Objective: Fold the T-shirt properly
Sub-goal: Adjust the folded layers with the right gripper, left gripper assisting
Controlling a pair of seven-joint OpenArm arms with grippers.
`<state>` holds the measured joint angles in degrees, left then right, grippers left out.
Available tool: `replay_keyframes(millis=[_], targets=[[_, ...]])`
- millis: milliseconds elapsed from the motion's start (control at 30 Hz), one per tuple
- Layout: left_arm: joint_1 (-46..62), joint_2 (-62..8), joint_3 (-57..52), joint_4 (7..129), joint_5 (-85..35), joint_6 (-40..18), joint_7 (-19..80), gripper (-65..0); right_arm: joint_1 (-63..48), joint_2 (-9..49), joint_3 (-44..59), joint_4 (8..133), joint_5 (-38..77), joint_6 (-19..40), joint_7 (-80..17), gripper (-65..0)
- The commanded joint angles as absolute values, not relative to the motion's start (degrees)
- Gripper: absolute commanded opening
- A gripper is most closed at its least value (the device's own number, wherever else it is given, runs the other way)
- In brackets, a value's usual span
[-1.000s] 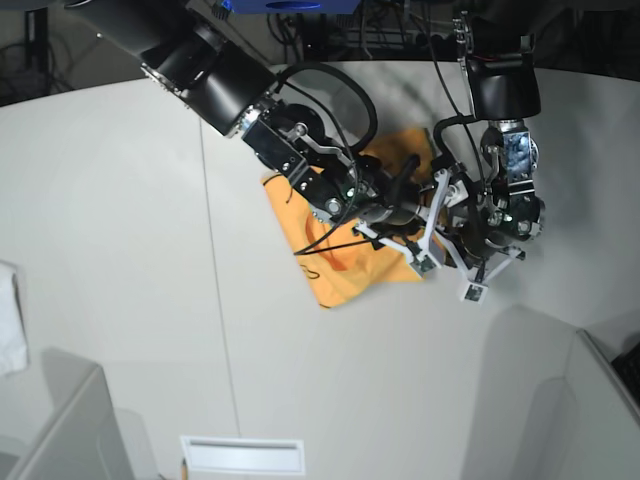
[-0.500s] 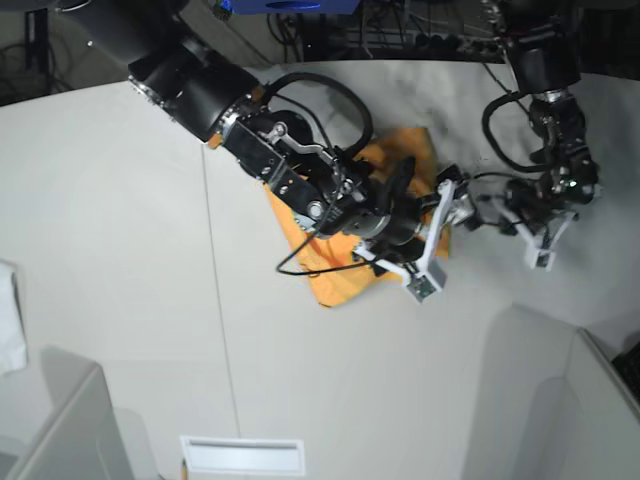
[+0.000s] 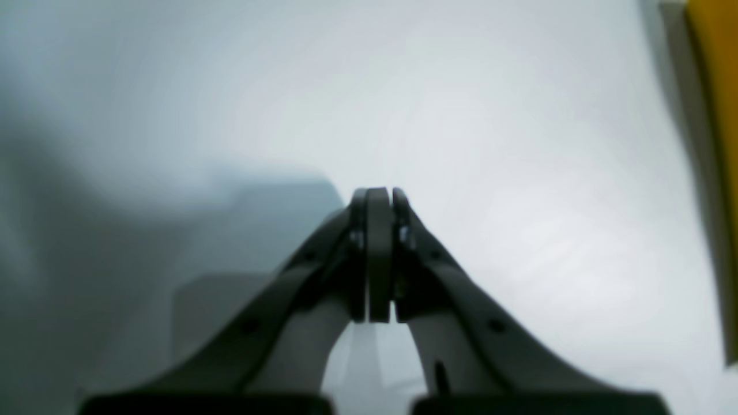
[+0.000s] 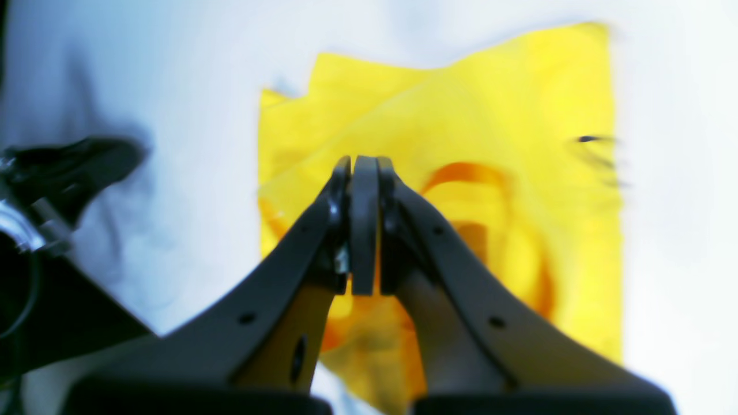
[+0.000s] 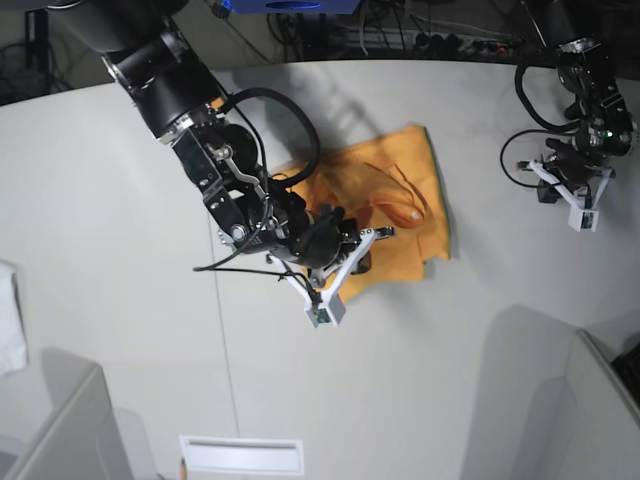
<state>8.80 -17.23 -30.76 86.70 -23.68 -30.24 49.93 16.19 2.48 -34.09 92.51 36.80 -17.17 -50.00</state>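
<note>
The T-shirt (image 5: 395, 195) lies as a folded, somewhat rumpled orange-yellow bundle on the white table (image 5: 120, 200). In the right wrist view it fills the middle as the T-shirt (image 4: 519, 115), with a darker orange curve near the fingers. My right gripper (image 4: 363, 164) is shut, pads pressed together with nothing between them, over the shirt's near part. In the base view the right gripper (image 5: 362, 250) sits at the shirt's front-left edge. My left gripper (image 3: 377, 196) is shut and empty over bare table. The left gripper (image 5: 548, 185) stands well right of the shirt, whose edge (image 3: 715, 115) shows as a yellow strip.
A white cloth (image 5: 10, 320) hangs at the left edge. Grey box-like shapes stand at the front left (image 5: 60, 420) and front right (image 5: 540, 400). A white slotted plate (image 5: 240, 455) lies at the front edge. Cables (image 5: 400, 30) run behind the table.
The right gripper went from wide open to shut and drew back toward the shirt's front-left. The left arm swung away to the far right. The shirt's right part now lies uncovered.
</note>
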Motion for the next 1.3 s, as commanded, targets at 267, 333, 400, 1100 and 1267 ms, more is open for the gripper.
replay_keyframes(millis=[267, 333, 400, 1100, 1267], targets=[[4.6, -12.9, -20.4, 86.6, -24.7, -29.1, 48.7, -65.0, 15.0, 3.2, -33.4, 88.0, 36.5, -16.8, -48.7, -65.0], [3.6, -11.9, -18.9, 85.9, -24.6, -27.0, 48.7, -65.0, 15.1, 3.6, -33.7, 86.9, 36.5, -16.8, -47.4, -65.0], [1.5, -11.9, -16.5, 84.0, -24.6, -26.2, 48.7, -65.0, 16.0, 3.6, -33.7, 84.4, 36.5, -16.8, -46.3, -65.0], [-6.8, -11.4, -13.6, 77.9, -24.7, -26.0, 48.6, -65.0, 23.3, -4.7, -38.2, 77.1, 36.5, -16.8, -43.2, -65.0], [-2.7, -13.8, -21.0, 83.0, -25.1, -26.4, 48.7, -65.0, 25.1, -6.9, -41.5, 75.6, 36.5, -16.8, -43.1, -65.0]])
